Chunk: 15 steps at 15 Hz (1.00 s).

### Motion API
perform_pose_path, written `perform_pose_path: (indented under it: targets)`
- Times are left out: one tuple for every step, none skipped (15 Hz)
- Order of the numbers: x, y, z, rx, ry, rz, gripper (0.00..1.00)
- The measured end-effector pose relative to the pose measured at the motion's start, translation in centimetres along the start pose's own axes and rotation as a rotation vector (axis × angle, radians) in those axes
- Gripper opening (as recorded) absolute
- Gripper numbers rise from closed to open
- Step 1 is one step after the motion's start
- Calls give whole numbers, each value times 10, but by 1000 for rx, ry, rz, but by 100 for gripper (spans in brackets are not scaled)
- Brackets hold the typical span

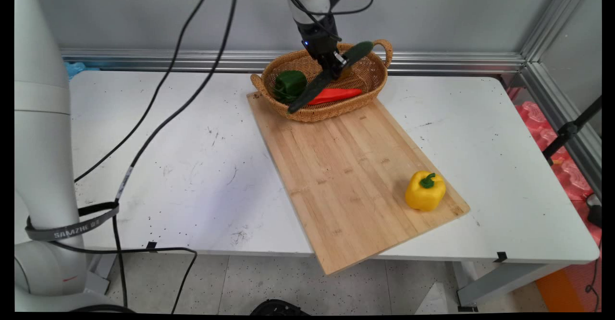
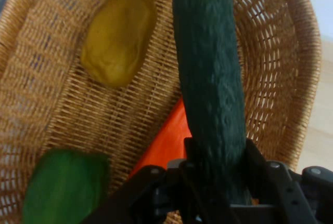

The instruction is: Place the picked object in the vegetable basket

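My gripper (image 1: 335,65) is shut on a long dark green cucumber (image 1: 317,83), holding it tilted above the wicker basket (image 1: 372,77) at the back of the table. In the hand view the cucumber (image 2: 210,78) runs up the middle from between my fingers (image 2: 195,174). Under it in the basket (image 2: 47,42) lie a red pepper (image 2: 166,141), a green bell pepper (image 2: 62,185) and a yellowish potato-like thing (image 2: 117,39). The main view shows the red pepper (image 1: 336,94) and green pepper (image 1: 289,84) in the basket too.
A bamboo cutting board (image 1: 350,176) lies slanted from the basket to the table's near edge, overhanging it. A yellow bell pepper (image 1: 424,191) stands near the board's right corner. Black cables (image 1: 158,99) hang over the left of the white table (image 1: 192,166).
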Motion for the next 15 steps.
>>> perform_pose_path:
  targets:
    - [2, 1, 7, 0, -12, -6, 0]
    - [3, 2, 10, -1, -18, -9, 0]
    - [5, 4, 16, -1, -27, -13, 0]
    - [6, 5, 21, -1, -38, -17, 0]
    - [8, 6, 26, -1, -47, -21, 0]
    - [9, 7, 29, 0, -52, -23, 0]
    - [10, 7, 32, 1, -59, -25, 0]
    - [11, 8, 36, 1, -64, -25, 0]
    - [13, 9, 39, 2, -70, -25, 100]
    - [14, 9, 42, 2, -74, -25, 100]
    - [15, 9, 45, 2, -77, -23, 100]
    - [17, 10, 47, 1, -78, -21, 100]
    - [19, 10, 49, 0, -78, -19, 100]
    - [19, 10, 50, -1, -78, -19, 100]
    - [21, 10, 51, -1, -77, -17, 100]
